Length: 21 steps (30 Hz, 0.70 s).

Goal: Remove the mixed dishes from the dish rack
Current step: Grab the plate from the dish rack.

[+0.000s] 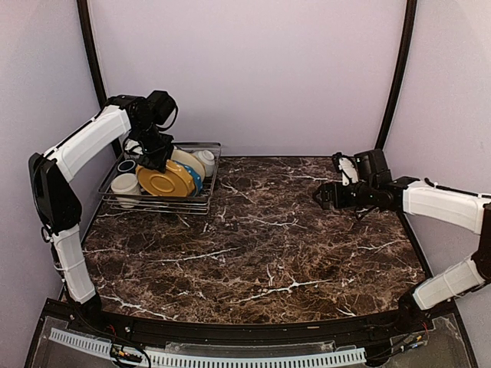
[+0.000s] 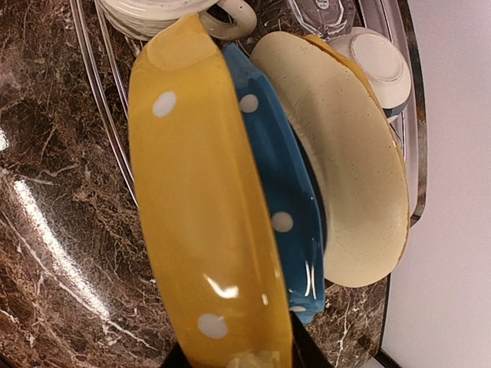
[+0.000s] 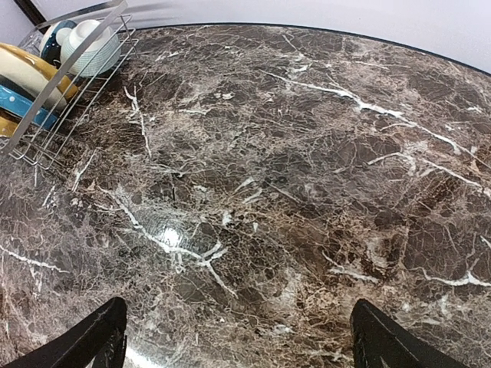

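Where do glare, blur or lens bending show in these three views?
Top view: sharp and evenly lit, no strong glare on the table. Left wrist view: a white glint on the yellow plate. Right wrist view: a glare spot on the table, the rack blurred at its rim.

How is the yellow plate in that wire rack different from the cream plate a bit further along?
The glossy yellow plate shows white dots; the cream plate shows a plain, matte, speckled face. The yellow plate stands at the row's outer end, the cream plate beyond the blue dotted plate. The left gripper pinches the yellow plate's rim; the cream plate is ungripped. Both stand on edge in the silver wire dish rack.
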Tool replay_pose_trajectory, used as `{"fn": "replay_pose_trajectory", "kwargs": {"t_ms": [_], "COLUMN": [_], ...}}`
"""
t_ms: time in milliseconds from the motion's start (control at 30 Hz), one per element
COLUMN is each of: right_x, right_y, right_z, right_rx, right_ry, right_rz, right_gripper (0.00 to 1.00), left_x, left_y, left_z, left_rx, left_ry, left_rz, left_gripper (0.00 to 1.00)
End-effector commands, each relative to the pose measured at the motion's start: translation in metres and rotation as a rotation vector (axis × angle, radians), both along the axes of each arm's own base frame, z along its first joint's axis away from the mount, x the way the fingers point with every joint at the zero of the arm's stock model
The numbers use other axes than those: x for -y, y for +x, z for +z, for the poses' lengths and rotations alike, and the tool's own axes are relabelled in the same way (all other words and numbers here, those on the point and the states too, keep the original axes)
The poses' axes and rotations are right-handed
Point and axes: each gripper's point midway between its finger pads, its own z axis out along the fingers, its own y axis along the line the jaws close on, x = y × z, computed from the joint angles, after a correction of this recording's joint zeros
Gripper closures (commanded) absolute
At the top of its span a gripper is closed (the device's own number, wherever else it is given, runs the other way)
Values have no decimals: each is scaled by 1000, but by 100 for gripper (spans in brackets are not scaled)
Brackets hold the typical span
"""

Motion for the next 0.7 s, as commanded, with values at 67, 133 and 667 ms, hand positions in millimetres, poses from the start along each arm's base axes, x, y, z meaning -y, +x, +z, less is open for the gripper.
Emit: {"fn": "replay_pose_trajectory", "kwargs": {"t_ms": [67,133,667], "right_x": [-21,-24,-43], "right_y": [11,12,13], "right_z": [15,15,12], "right_rx": [45,47,40], "right_ry": [35,36,17], "right_rz": [30,34,62], "right_gripper": [1,1,1], "left_x": [2,-2,-4], "left_y": [-1,-4,-11], "left_z": [97,104,112], "left_rx": [294,326,473], "left_ry": [-26,-21,-43], "left_rz": [-148,-146,-184], "left_gripper": [99,99,99]}}
